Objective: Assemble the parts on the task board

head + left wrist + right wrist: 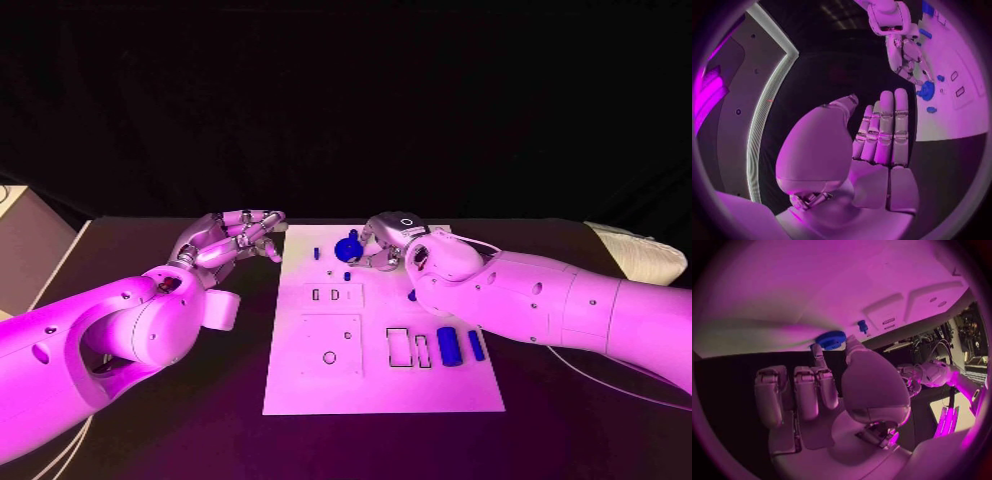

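Observation:
The white task board [378, 385] lies in the middle of the black table. A round blue part [348, 246] sits near the board's far edge. My right hand [389, 240] is just right of it, and in the right wrist view a fingertip and the thumb close on the round blue part [831, 339]. The left wrist view shows those fingers [907, 62] reaching down to the same part [926, 91]. My left hand [234, 238] hovers beside the board's far left corner, fingers straight and holding nothing [882, 130].
Two blue cylinders [449, 346] [476, 345] lie on the board's near right. Small blue pins [317, 254] [346, 275] stand near the far left of the board, where rectangular slots [398, 350] and a round hole [329, 357] are cut. A pale object [642, 252] rests at the table's right edge.

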Controlling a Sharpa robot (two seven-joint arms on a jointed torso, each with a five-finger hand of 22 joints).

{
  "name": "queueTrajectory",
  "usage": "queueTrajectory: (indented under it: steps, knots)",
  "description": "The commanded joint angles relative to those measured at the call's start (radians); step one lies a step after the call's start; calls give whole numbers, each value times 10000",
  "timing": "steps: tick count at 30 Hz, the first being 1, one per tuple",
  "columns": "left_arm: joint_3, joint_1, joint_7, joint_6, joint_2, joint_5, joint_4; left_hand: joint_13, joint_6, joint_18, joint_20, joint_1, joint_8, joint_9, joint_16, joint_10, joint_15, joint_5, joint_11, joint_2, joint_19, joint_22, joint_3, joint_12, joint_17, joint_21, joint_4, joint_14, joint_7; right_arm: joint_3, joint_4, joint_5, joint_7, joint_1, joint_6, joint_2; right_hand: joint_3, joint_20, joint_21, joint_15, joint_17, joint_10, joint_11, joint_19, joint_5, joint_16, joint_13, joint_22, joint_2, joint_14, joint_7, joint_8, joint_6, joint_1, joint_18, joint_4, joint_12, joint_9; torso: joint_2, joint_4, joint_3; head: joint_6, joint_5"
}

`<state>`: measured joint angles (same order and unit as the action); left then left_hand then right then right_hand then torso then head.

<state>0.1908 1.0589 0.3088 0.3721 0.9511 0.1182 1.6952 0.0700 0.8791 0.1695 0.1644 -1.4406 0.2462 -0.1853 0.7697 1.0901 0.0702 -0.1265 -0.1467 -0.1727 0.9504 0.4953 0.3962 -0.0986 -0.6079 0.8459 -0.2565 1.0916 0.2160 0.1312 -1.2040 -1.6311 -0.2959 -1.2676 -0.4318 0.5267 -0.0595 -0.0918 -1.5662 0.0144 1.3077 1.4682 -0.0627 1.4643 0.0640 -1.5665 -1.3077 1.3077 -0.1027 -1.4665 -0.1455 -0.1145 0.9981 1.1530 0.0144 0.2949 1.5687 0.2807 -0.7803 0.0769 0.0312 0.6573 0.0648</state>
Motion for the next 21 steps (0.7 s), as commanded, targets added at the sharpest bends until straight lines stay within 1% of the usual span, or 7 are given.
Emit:
queueTrajectory:
  steps: [1, 7, 11, 12, 13, 16, 21]
  knots:
    - [8, -2, 52, -89, -12, 28, 8, 1, -95, 119, 0, 106, 4, -8, 50, -93, 11, 41, -9, -25, -51, 21, 39, 63, 16, 70, -45, -80, 4, 34, -176, -42, 55, 61, -422, 144, 10, -18, -46, -31, 2631, 1026, -4, 1065, 24, -43, -2631, 2631, -13, -1043, 37, -51, 38, -12, -144, -2, 21, -16, 1, -11, 4, 1, 1]
    - [8, -13, 60, -93, 2, 28, -21, 1, -95, 119, 0, 106, 4, -8, 50, -93, 11, 41, -9, -25, -51, 21, 39, 63, 16, 70, -45, -80, 4, -14, -749, 201, 248, 50, -1476, 797, 5, -2, -46, -13, 2631, 1026, 6, 1065, 205, -43, -2631, 2631, -76, -1043, 48, -62, 83, 77, -144, -3, 21, -13, 8, -50, -19, -45, -4]
    - [8, -21, 68, -106, 3, 28, -72, 1, -99, 119, 2, 101, 3, -8, 52, -97, 13, 40, -9, -26, -58, 25, 42, 62, 17, 77, -40, -84, 4, -76, -1159, 1129, 979, -1, -1973, 1328, -77, 6, -46, -17, 2620, 1026, -15, 1065, 518, -40, -2631, 2631, -144, -1040, 15, -16, 40, 388, -144, -15, 21, -34, 19, -55, -29, -73, 11]
    - [8, -23, 72, -108, 3, 28, -87, 1, -99, 119, 2, 101, 3, -8, 52, -97, 13, 40, -9, -26, -58, 25, 42, 62, 17, 77, -40, -84, 4, -91, -1252, 1469, 1282, -20, -1993, 1474, -100, 6, -46, -15, 2558, 1026, -18, 1065, 580, -24, -2631, 2631, -145, -1026, 14, -8, 31, 465, -144, -18, 21, -38, 25, -74, -54, -87, 17]
    - [8, -26, 77, -110, 3, 28, -106, 1, -99, 119, 2, 101, 3, -8, 52, -97, 13, 40, -9, -26, -58, 25, 42, 62, 17, 77, -40, -84, 4, -105, -1363, 1938, 1720, -48, -1930, 1666, -146, 0, -46, -12, 2459, 1026, -37, 1065, 724, 3, -2631, 2631, -192, -1004, 3, 16, 5, 708, -144, -29, 21, -48, 25, -77, -58, -104, 35]
    - [8, -40, 104, -113, -2, 28, -151, 2, -100, 119, 3, 96, 3, -9, 53, -97, 13, 39, -9, -29, -62, 28, 44, 62, 18, 80, -35, -86, 2, -134, -1603, 3164, 3000, -112, -1479, 2212, 35, -5, -46, -27, 2213, 1026, -64, 1065, 1173, 75, -2631, 2631, -734, -946, -37, 73, -78, 1352, -144, -45, 21, -72, 37, -97, -85, -121, 66]
    - [8, -78, 141, -147, -18, 28, -215, 5, -98, 121, 8, 67, 9, -13, 55, -95, 14, 37, -3, -39, -90, 41, 58, 54, 24, 99, -6, -107, -10, -154, -1558, 4405, 4246, -157, -592, 2961, -74, -22, 680, -43, 2100, 1026, -65, 670, 1623, 129, -2631, 2000, -845, -910, -45, 149, -242, 2709, 61, -248, 21, -99, 45, -143, -154, -177, 89]
